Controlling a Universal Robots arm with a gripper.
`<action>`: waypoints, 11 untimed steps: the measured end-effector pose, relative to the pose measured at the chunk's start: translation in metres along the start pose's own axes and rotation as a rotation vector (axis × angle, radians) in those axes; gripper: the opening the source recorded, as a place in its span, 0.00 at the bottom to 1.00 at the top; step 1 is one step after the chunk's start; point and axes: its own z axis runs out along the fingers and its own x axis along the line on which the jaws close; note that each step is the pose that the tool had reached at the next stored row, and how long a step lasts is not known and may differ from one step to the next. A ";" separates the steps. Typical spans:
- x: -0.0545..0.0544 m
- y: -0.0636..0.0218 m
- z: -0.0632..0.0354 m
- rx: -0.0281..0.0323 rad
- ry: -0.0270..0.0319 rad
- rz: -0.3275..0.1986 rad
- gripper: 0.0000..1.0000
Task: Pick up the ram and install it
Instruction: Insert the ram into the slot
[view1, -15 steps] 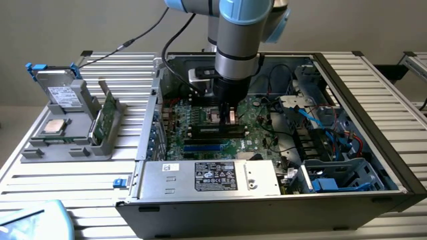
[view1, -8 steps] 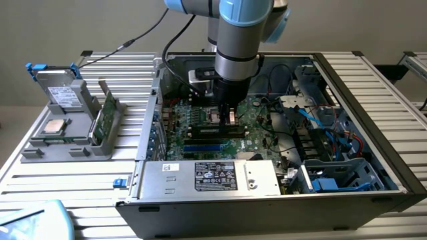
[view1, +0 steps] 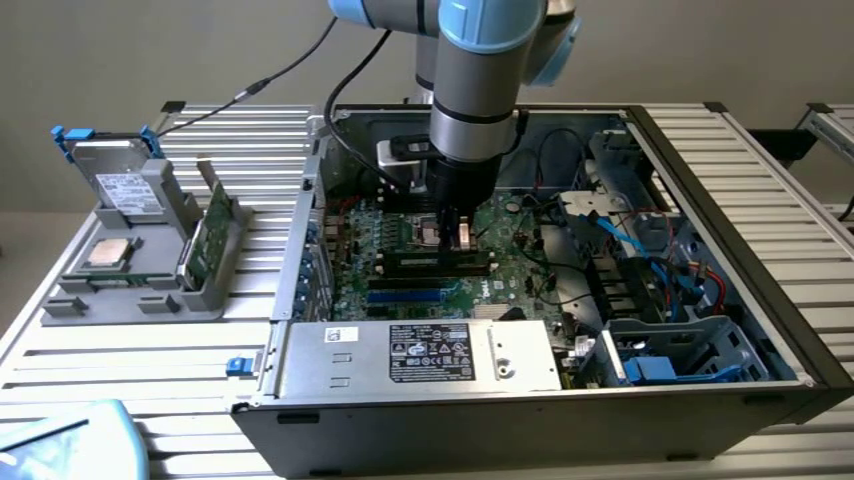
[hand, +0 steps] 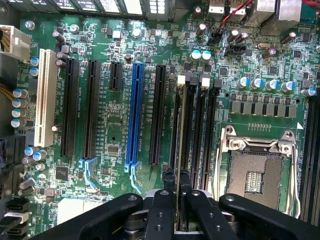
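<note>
From my station I see the arm (view1: 474, 80) reaching straight down into the open case (view1: 801, 330), with the gripper (view1: 450, 235) low over the motherboard (view1: 400, 235), near its middle and on the far side of the power supply (view1: 414, 355). Through the wrist camera the gripper (hand: 177, 176) is drawn narrow: its two black fingers (hand: 162, 200) sit close together with the ram (hand: 178, 135) clamped between them. I see the ram edge-on as a thin strip, running from between the fingertips away along the board. It lies in line with the bank of memory slots (hand: 205, 135), over the slot on the side nearest the blue slot (hand: 134, 110), with one black slot between it and the blue one. I cannot tell whether its lower edge is seated in the slot or just above it. The open socket (hand: 255, 172) lies on the other side of the memory slots from the ram. Outside the case, at the exterior view's left, the grey rack (view1: 94, 300) stands on the table with a green board (view1: 200, 235) upright in it, well apart from the gripper.
</note>
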 end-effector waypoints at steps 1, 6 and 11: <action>0.000 0.0000 0.0001 0.0000 0.0000 0.000 0.14; 0.000 0.0000 0.0003 -0.0002 -0.0001 0.000 0.14; -0.001 -0.0001 0.0003 -0.0002 -0.0002 0.000 0.14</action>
